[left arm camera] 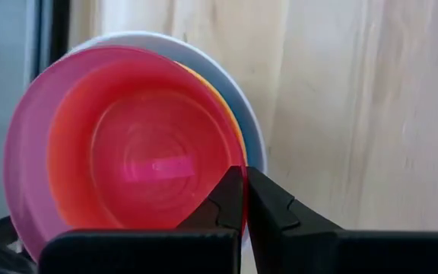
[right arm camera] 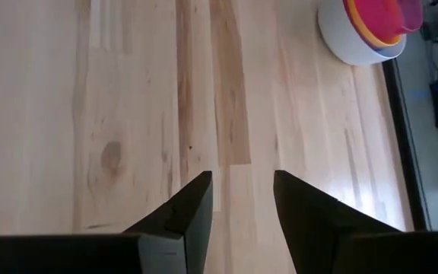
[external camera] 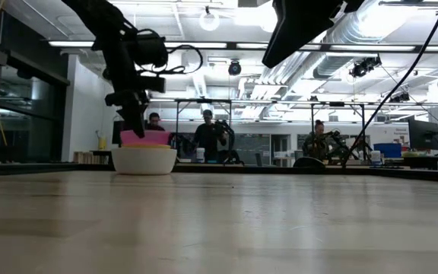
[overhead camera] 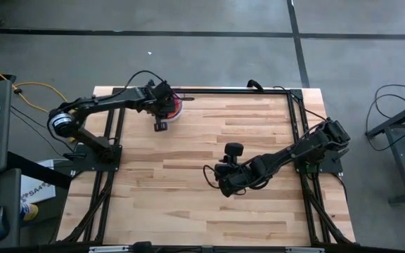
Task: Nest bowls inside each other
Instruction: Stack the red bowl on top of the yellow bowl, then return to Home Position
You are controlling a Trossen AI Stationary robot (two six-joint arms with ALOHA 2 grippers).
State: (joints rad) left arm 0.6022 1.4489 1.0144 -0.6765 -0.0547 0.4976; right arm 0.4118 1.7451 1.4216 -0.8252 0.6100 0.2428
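The left claw [left arm camera: 245, 199] was seen fully closed, gripping the rim of the red-pink bowl [left arm camera: 147, 164]. That bowl was found seated in the stack of bowls [overhead camera: 173, 107] near the far left edge of the tabletop [overhead camera: 259, 140], with purple, yellow and white rims showing round it. If the top bowl was to be settled, a gentle, centred downward press was judged best, so the stack would not be tipped. The right claw [right arm camera: 242, 199] was held open and empty, well apart over bare wood.
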